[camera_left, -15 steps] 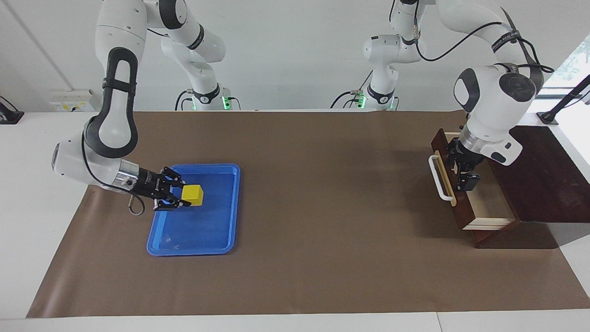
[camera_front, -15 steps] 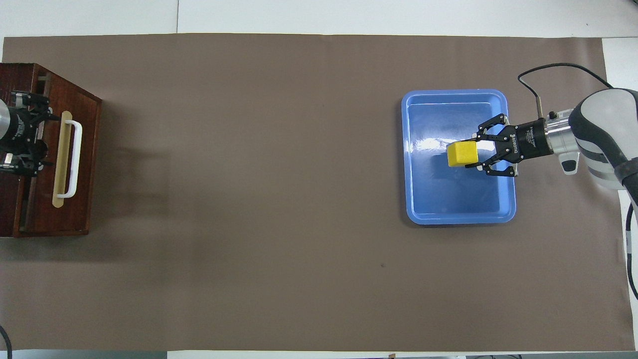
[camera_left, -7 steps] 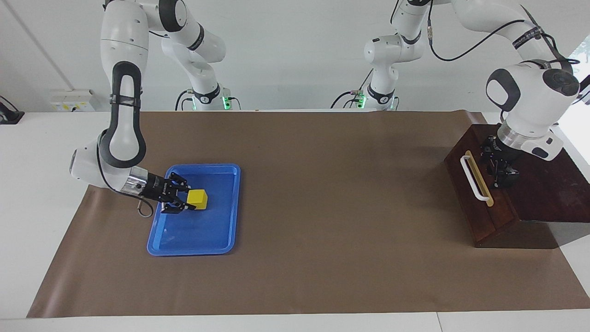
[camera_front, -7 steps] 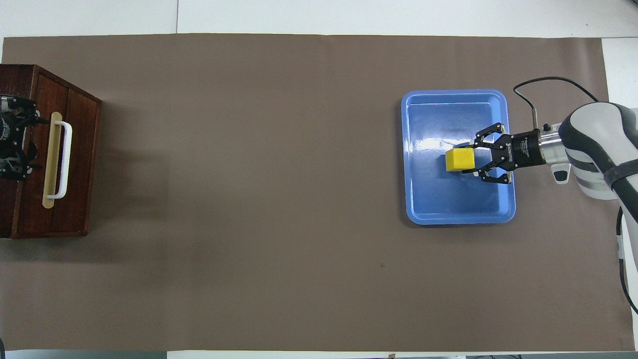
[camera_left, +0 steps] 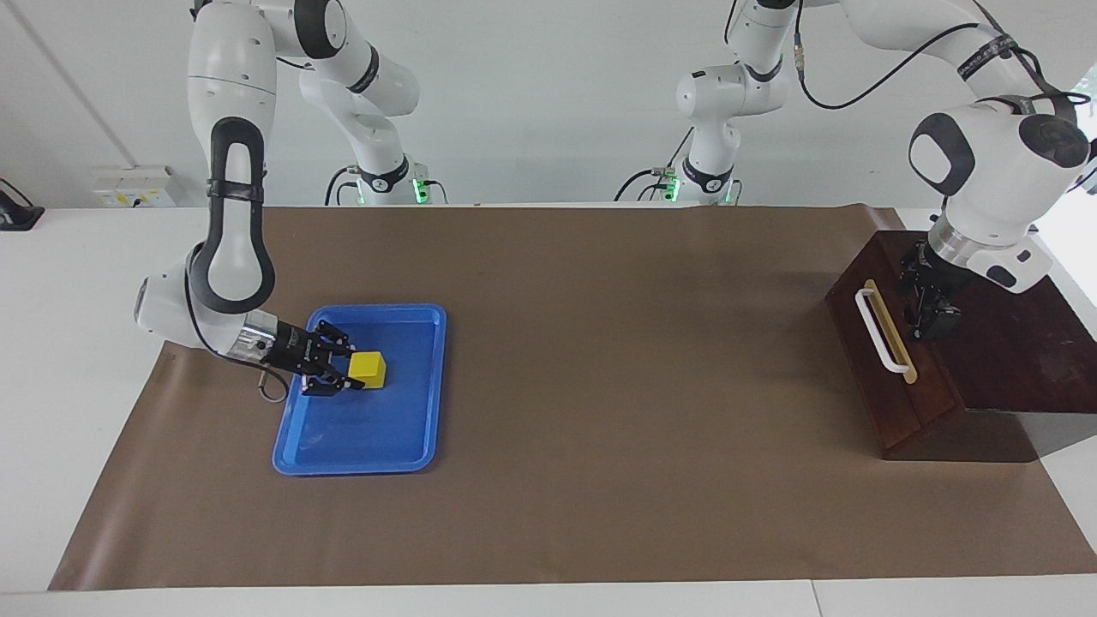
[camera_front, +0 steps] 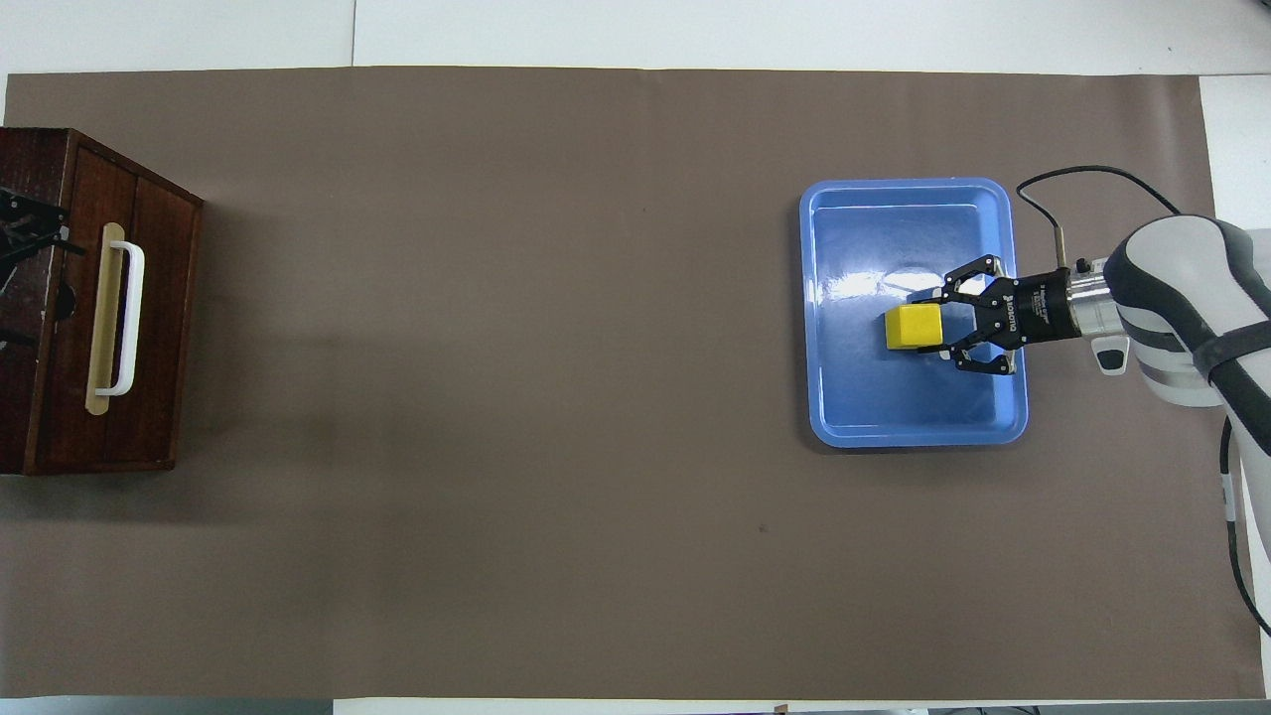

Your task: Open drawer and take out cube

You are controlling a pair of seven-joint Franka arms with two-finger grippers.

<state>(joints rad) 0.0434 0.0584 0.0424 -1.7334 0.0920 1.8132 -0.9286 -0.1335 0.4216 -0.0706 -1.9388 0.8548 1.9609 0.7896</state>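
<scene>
Closed drawer point(camera_left: 887, 360) in the dark box point(camera_left: 1011, 343) at the left arm's end of the bench point(camera_left: 600, 343); left gripper point(camera_left: 930, 317) just above the box top beside the handle point(camera_left: 878, 330), fingers spread, holding nothing. At the right arm's end, cube point(camera_left: 368, 369) down in the blue tray point(camera_left: 411, 463), pinched between the fingers of the right gripper point(camera_left: 343, 375), lying level. Judged next: letting go, drawing back toward its own arm, away from the cube.

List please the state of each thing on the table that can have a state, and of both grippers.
drawer: shut, flush in the wooden box.
cube: in the blue tray, gripped.
right gripper: low in the tray, closed on the cube.
left gripper: over the wooden box, holding nothing.
</scene>
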